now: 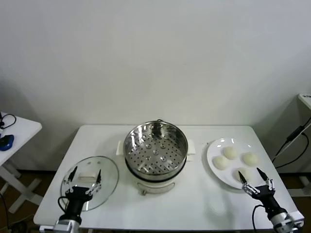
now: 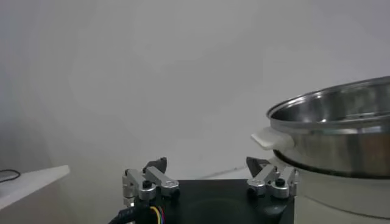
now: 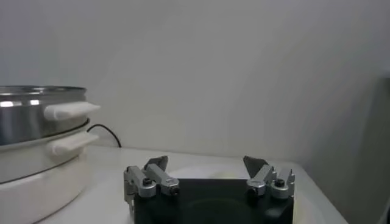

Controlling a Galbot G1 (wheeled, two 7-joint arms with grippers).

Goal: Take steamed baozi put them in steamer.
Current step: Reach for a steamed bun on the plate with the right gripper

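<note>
Sitting at the middle of the white tabletop (image 1: 194, 204), the steamer (image 1: 155, 150) is being shown uncovered, its perforated tray bare and its shiny steel pot resting on a white base with side handles. Four steamed baozi (image 1: 235, 161) are being carried on a white plate (image 1: 212, 167) to the right of the steamer, none of them being touched. A round glass lid (image 1: 90, 181) is lying flat to the left of the steamer, at the near left part of the tabletop.

The left gripper (image 1: 85, 176) is being held high at the near left edge, over the near part of the lid, its jaws being kept spread wide with nothing between them. The right gripper (image 1: 251, 180) is being held at the near right edge, high over the plate's near rim and well above the nearest bun, its jaws likewise being kept spread and empty. A second white table (image 1: 19, 133) is standing far off at the left.
</note>
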